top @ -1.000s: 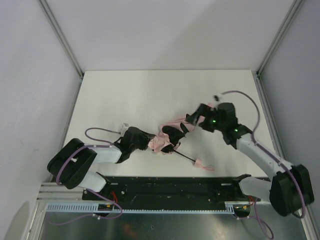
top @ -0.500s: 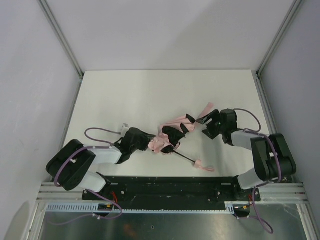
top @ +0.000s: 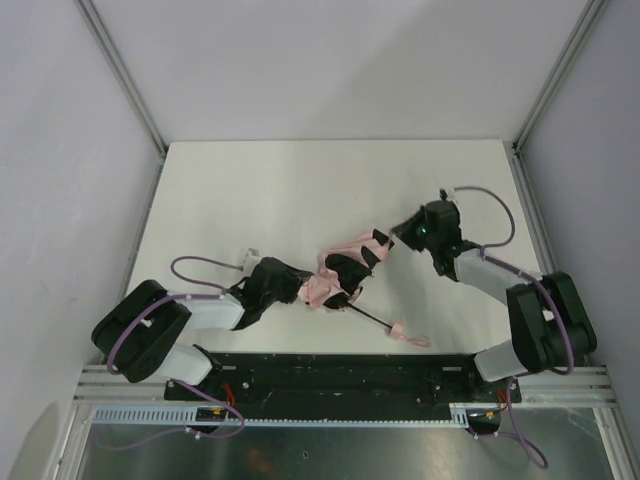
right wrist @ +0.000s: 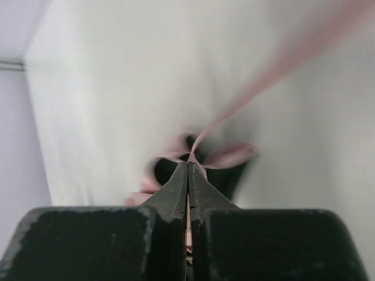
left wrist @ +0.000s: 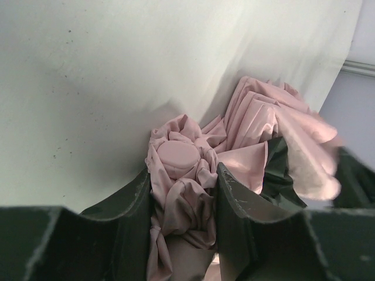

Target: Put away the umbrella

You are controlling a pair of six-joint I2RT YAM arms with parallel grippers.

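L gripper (left wrist: pixel 183 202) is clamped on the bunched pink cloth of the umbrella (left wrist: pixel 252 129), w/ the round tip cap (left wrist: pixel 179 157) just ahead, between its fingers. R gripper (right wrist: pixel 188 170) has its fingers pressed together, pinching a thin pink strip (right wrist: pixel 275 67) that runs up and off to its right. The strip is blurred, possibly a canopy edge or tie. The umbrella lies on the table (top: pixel 250 190) between both grippers. Its black shaft (top: pixel 368 315) and pink handle (top: pixel 405 334) trail toward the bases, apart from both.

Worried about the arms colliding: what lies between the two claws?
Only the umbrella, its bunched pink cloth and black panels stretching from left claw to right claw, as the top view shows.
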